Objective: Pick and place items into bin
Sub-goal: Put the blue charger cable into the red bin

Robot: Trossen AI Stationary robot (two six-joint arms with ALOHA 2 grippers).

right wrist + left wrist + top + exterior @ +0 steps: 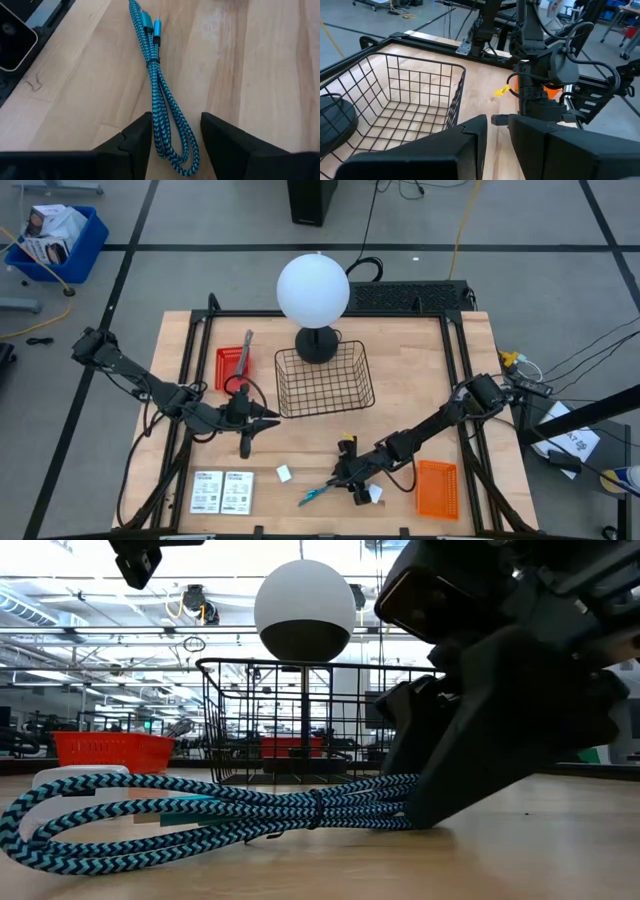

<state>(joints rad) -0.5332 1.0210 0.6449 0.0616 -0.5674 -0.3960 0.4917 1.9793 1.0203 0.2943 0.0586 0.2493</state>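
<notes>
Since the teal thing is really a braided cable (320, 494), folded and banded, it should be light, floppy and grippy — I'd pinch it at the band. From above, it lies at the table's front, right gripper (352, 483) over it, wire bin (323, 380) well apart. The low view shows its chevron weave against dark fingers. From the left wrist, the left gripper (495, 131) hangs beside the bin, jaws narrowly parted, empty. Right wrist: jaws wide, straddling the looped end, not clamped.
</notes>
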